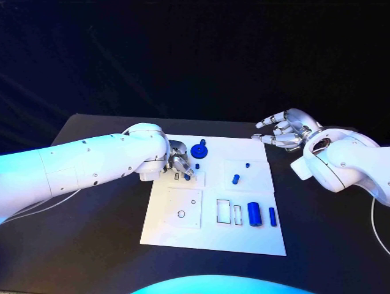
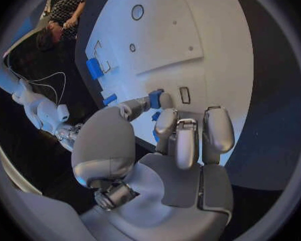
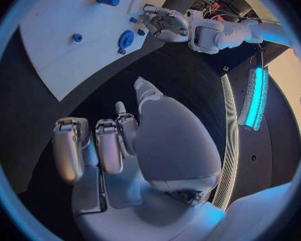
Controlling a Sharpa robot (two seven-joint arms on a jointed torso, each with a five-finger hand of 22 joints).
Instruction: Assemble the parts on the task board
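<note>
- Left hand [image 1: 182,164] of my rig is down over the flat white rectangular task board [image 1: 248,240], near its far left part; its fingertips [image 2: 165,119] are curled toward the plate, and thumb and a finger pinch a small blue block part [image 2: 155,97], which sits just beside a small rectangular slot [image 2: 185,95].
- Just beyond that hand I see a blue disc-shaped part with a stub handle [image 1: 201,149] on the board.
- To that hand's right stands a short blue peg [image 1: 236,179]; nearer me, a blue cylinder part [image 1: 255,214] and a thin blue bar [image 1: 272,215] lie side by side.
- Right hand [image 1: 286,131] hangs over the black table [image 1: 89,245], just off the board's far right corner; its fingers are apart, lightly bent, and I see nothing in them.
</note>
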